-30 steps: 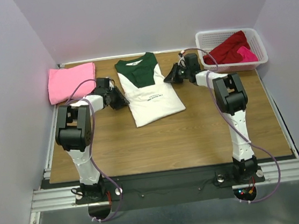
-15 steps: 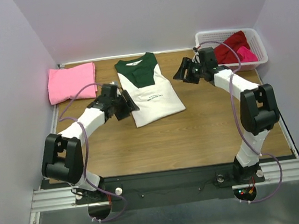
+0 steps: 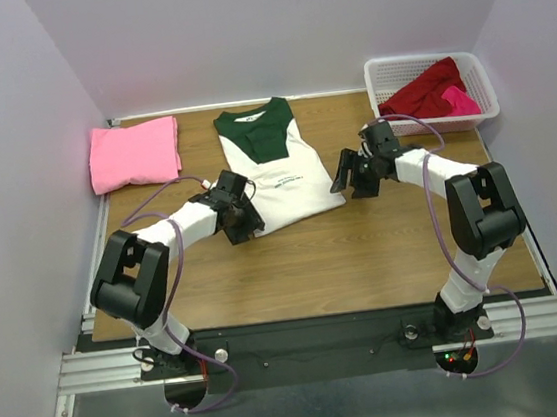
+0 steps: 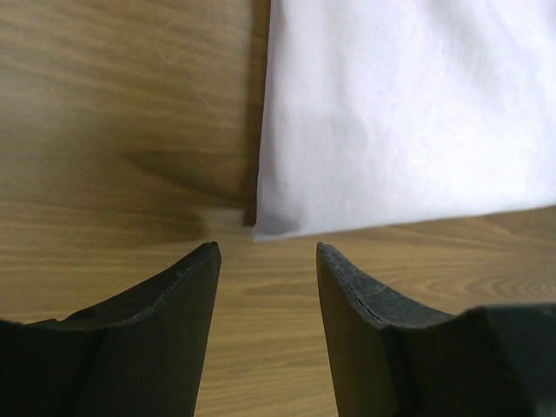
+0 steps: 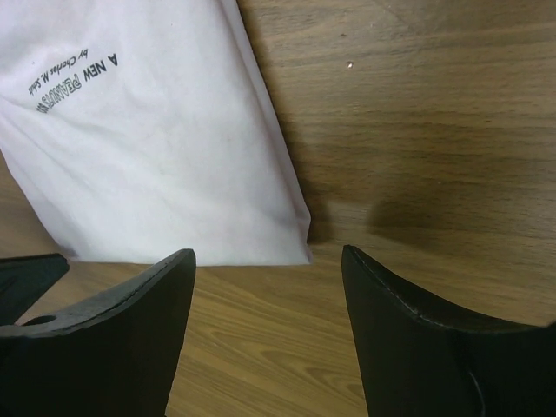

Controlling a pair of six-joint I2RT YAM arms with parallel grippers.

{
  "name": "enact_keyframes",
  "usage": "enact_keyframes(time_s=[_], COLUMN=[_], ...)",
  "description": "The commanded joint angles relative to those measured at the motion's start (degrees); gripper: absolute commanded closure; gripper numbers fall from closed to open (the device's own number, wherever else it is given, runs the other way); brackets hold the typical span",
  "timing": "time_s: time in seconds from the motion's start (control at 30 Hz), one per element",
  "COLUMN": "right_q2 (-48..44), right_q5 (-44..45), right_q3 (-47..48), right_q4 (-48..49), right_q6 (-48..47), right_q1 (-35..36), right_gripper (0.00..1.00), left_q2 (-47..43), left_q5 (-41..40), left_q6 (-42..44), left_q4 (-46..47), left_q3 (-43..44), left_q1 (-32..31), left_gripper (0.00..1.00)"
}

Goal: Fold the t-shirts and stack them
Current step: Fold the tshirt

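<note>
Left pincer [image 4: 265,252], right pincer [image 5: 268,254] beside tee [image 3: 280,173]

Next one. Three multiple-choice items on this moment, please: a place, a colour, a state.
1. Where on the table does the pink t-shirt lie?
A. middle
B. far left corner
C. near right corner

2. What colour is the upper part of the white t-shirt?
A. blue
B. yellow
C. dark green

3. How are the left gripper and right gripper?
A. both open, empty
B. both shut on cloth
C. one open, one shut

1 B: it lies folded by the far left edge.
2 C: green chest and collar.
3 A: both wrist views show jaws apart, nothing clamped.
</note>
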Motion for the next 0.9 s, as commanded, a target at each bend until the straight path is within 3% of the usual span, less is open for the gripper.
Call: enact_keyframes(time_s=[0.0, 0.2, 0.47, 0.7, 0.87], right_q2=[-2.2, -2.0, -0.4, 1.3, 2.7], right_q5=[0.8, 2.0, 6.5, 13.0, 14.3], right_q3=[0.2, 0.2, 0.6, 2.0, 2.8], right_q4=[0.0, 0.0, -0.3, -0.7, -1.4], right_q6=[-0.2, 0.3, 2.5, 3.8, 4.8], right_q1=[0.8, 1.3, 2.9, 4.7, 6.3], right_gripper=[0.25, 0.14, 0.13, 0.21, 0.36], left_q2=[2.6, 4.9, 9.1, 10.7, 10.8], left_q5=[-3.8, -4.0, -4.7, -4.8, -4.7], left_q6=[-1.2, -1.1, -0.1, 0.6, 0.7], left_q4=[-0.6, -1.4, -3.9, -4.9, -5.0], left_q3=[3.7, 4.0, 5.8, 5.5, 5.0], left_q1=[-0.6, -0.7, -2.2, -2.5, -2.5], left_gripper=[0.43, 0.49, 0.58, 0.72, 0.86])
